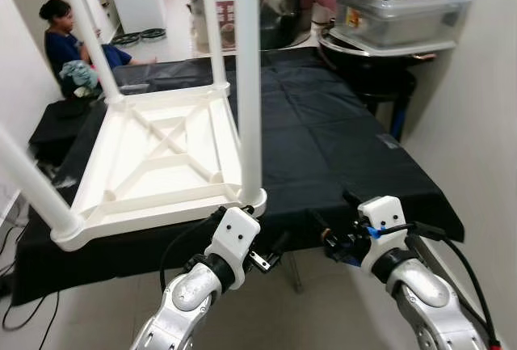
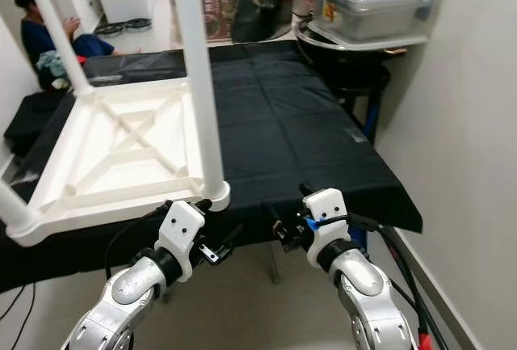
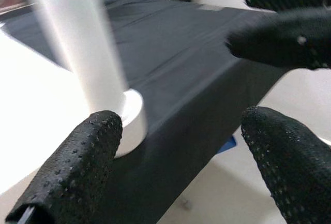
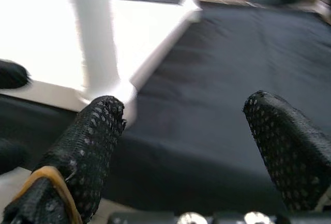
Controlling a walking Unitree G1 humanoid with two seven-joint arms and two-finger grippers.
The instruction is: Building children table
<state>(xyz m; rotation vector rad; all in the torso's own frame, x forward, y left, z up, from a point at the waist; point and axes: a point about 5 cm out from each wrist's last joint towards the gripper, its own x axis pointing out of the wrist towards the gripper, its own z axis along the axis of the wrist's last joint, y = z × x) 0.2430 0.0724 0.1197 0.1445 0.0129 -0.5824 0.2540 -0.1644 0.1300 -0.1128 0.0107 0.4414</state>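
Upturned white table point(image 1: 153, 164), both end effectors spread

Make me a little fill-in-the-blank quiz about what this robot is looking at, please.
1. The white children's table lies ____ on the black cloth, its legs pointing up.
2. Both the left hand and the right hand have their fingers ____, holding nothing.
3. A person sits on the floor beyond the far ____ corner of the cloth.
4. The table leg nearest the left hand is coloured ____.

Missing words: upside down; open; left; white
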